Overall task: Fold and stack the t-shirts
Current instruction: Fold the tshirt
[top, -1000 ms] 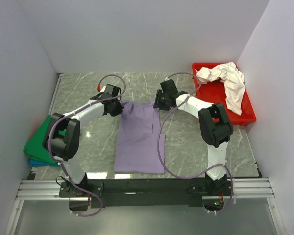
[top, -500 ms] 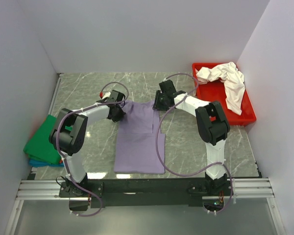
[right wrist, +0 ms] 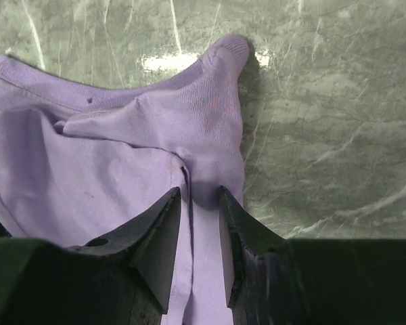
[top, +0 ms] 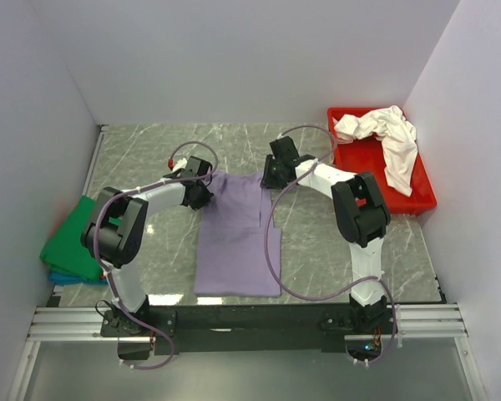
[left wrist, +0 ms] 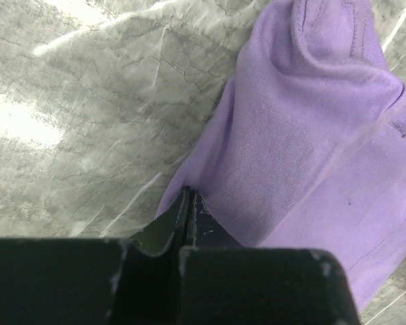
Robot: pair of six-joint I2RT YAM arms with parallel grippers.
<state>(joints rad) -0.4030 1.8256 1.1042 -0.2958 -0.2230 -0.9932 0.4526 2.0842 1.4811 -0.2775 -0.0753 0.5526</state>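
A grey marbled table (top: 142, 150) is sitting between white walls. At its left edge a green t-shirt (top: 71, 242) is lying on a blue t-shirt (top: 63, 276). The left gripper (left wrist: 187, 196), jaws pressed together, is pinching the far left corner of the lavender t-shirt (top: 238, 242) lying flat mid-table. The right gripper (right wrist: 196, 200), jaws partly spread, is straddling a raised fold at the shirt's far right corner. At far right, a white t-shirt (top: 392, 142) is lying in the red tray (top: 426, 199).
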